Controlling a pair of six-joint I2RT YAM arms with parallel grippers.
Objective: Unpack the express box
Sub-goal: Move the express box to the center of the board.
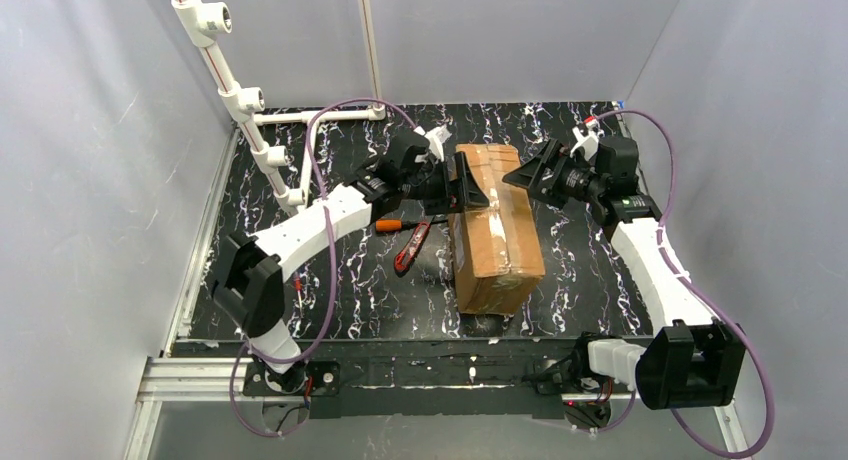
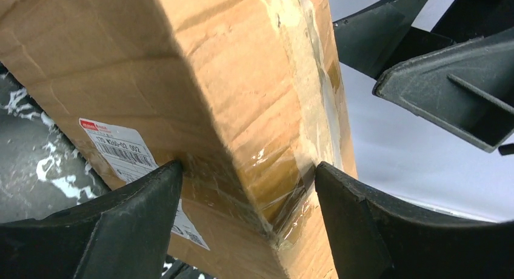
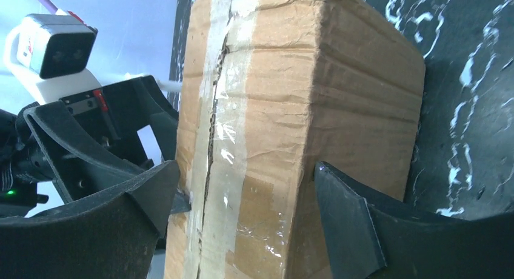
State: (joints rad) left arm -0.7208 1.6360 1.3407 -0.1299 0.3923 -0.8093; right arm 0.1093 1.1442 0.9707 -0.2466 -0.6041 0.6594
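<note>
Left gripper (image 2: 245, 170) and right gripper (image 3: 245, 173) straddle the box (image 1: 495, 230), fingers wide, grip unclear; it is still closed, nothing unpacked.

Your top view looks down from above and behind the arm bases (image 1: 285, 375), taking in the whole table (image 1: 580, 280). Your wrist views sit very close to the express box (image 1: 495, 230), facing each other from its left and right; all three share its taped top.
</note>
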